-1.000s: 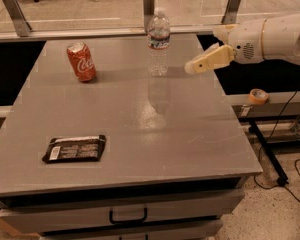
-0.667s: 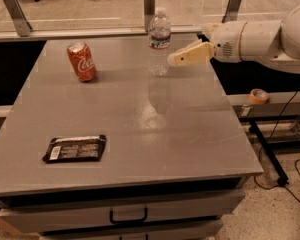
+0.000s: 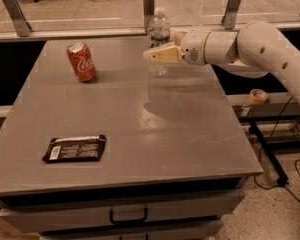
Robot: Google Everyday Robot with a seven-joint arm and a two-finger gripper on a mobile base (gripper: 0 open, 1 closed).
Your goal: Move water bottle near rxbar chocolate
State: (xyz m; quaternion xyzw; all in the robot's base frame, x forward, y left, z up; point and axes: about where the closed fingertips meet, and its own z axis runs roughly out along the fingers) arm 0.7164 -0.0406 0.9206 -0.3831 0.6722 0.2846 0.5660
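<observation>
Clear plastic water bottle (image 3: 159, 31) stands upright, tan wedge-shaped gripper (image 3: 152, 55) across it, opening unclear.

Red Coca-Cola can (image 3: 81, 61) upright on grey table (image 3: 190, 134); tape roll (image 3: 259, 96) beyond right edge.

White, rounded arm (image 3: 270, 49) (dark dots along it); tan gripper (image 3: 151, 55) at its tip.

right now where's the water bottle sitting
In the camera view the water bottle stands upright near the far edge of the table, right of the Coca-Cola can, with the gripper across its middle.
</observation>
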